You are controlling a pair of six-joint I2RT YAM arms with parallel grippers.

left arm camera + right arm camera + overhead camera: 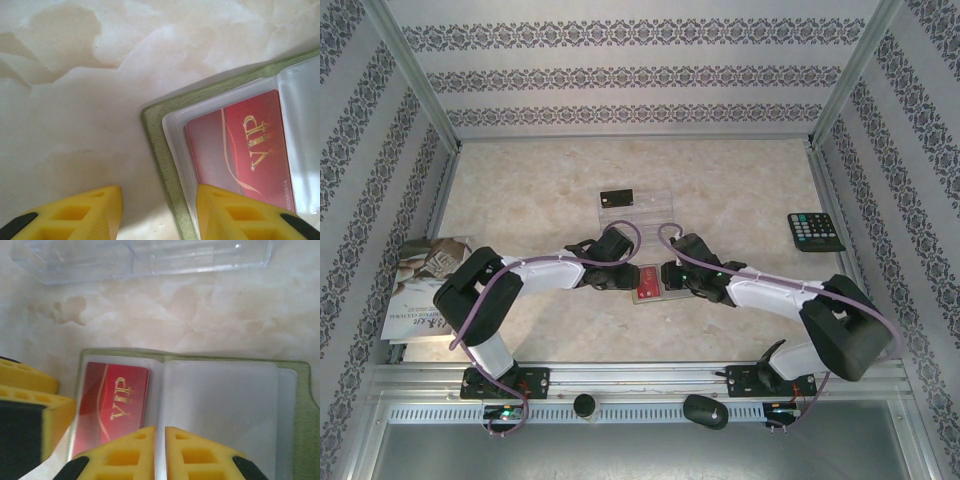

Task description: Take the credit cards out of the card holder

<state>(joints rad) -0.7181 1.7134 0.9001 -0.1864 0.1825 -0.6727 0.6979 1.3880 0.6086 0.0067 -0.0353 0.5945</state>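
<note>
The olive-green card holder lies open on the table between my two grippers, its green edge and pale sleeves showing. A red credit card with gold VIP lettering sits inside a clear sleeve on the holder's left half. My left gripper is open and straddles the holder's left edge, one finger over the sleeve. My right gripper has its jaws a narrow slit apart over the holder's middle fold. A black card lies on a see-through plastic case farther back.
A black calculator sits at the right, and a printed booklet lies at the left by the left arm's elbow. The see-through case lies just beyond the holder. Metal rails and patterned walls bound the table.
</note>
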